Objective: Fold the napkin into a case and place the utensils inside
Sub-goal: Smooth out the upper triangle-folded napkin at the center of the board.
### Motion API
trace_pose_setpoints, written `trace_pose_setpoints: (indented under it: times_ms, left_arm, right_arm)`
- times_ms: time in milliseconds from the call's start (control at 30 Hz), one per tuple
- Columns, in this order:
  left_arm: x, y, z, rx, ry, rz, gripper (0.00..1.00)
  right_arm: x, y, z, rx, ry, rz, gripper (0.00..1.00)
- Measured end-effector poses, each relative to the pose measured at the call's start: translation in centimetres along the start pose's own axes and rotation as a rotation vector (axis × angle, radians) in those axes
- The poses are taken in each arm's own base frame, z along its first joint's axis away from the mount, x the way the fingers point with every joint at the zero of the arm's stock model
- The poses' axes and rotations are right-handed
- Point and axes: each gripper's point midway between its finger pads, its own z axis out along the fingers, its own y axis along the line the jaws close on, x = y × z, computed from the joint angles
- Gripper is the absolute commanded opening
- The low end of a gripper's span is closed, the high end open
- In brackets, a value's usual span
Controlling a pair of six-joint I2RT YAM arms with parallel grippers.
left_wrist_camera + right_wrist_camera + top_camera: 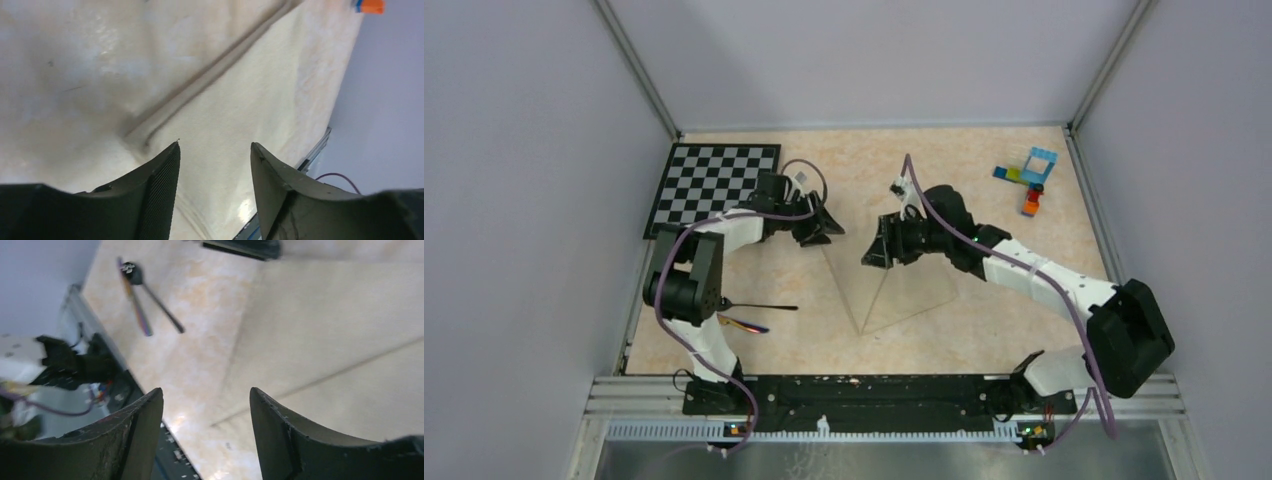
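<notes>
Napkin [904, 295] part-folded; utensils [759, 307] well left; both jaws parted

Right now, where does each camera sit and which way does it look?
Top external: above, behind the arms, looking down; both arms show, left gripper and right gripper at the napkin.
Left wrist: on the left arm, facing the napkin's fold; own fingers show.
Right wrist: on the right arm, facing the utensils; own fingers show.
Shared: top and right wrist both see the utensils.
</notes>
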Motion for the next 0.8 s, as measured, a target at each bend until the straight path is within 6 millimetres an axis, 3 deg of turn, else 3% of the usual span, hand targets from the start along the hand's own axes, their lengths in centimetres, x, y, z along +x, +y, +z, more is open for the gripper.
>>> trace_pose_setpoints:
  times_ms: [67, 133, 233, 333, 367, 433, 567, 667, 800]
  left_arm:
    - [-0.9, -2.1, -1.7, 0.020, -0.026, 0.042, 0.72]
    - [-1.5, -3.8, -3.6, 0.032, -0.060, 0.084, 0.78]
    - [-2.6, -6.1, -8.3, 0.048, -0.153, 0.151, 0.83]
    - [-4.0, -6.6, -13.1, 0.050, -0.278, 0.185, 0.84]
    - [-4.1, -6.1, -14.5, 0.044, -0.316, 0.186, 0.85]
    - [-3.8, -4.5, -16.7, 0.019, -0.367, 0.166, 0.85]
    - [-1.5, 0.3, -17.9, -0.045, -0.365, 0.070, 0.85]
    - [0.6, 3.2, -17.6, -0.074, -0.319, -0.010, 0.85]
    - [2.2, 4.5, -17.5, -0.076, -0.291, -0.052, 0.85]
  right_arm:
    - [-1.8, -0.3, -0.7, 0.111, -0.030, -0.083, 0.64]
    - [-2.0, -0.9, -1.2, 0.223, -0.022, -0.136, 0.63]
    - [0.2, -1.0, -0.7, 0.385, 0.063, -0.195, 0.59]
    - [3.8, -0.1, 1.3, 0.487, 0.178, -0.262, 0.41]
    - [5.1, 0.3, 2.2, 0.503, 0.213, -0.286, 0.33]
    - [7.5, 0.8, 3.7, 0.539, 0.277, -0.327, 0.29]
    - [11.2, 0.3, 5.6, 0.588, 0.371, -0.365, 0.35]
    - [12.0, -0.6, 5.8, 0.615, 0.400, -0.353, 0.41]
    - [12.3, -0.9, 6.5, 0.628, 0.415, -0.347, 0.43]
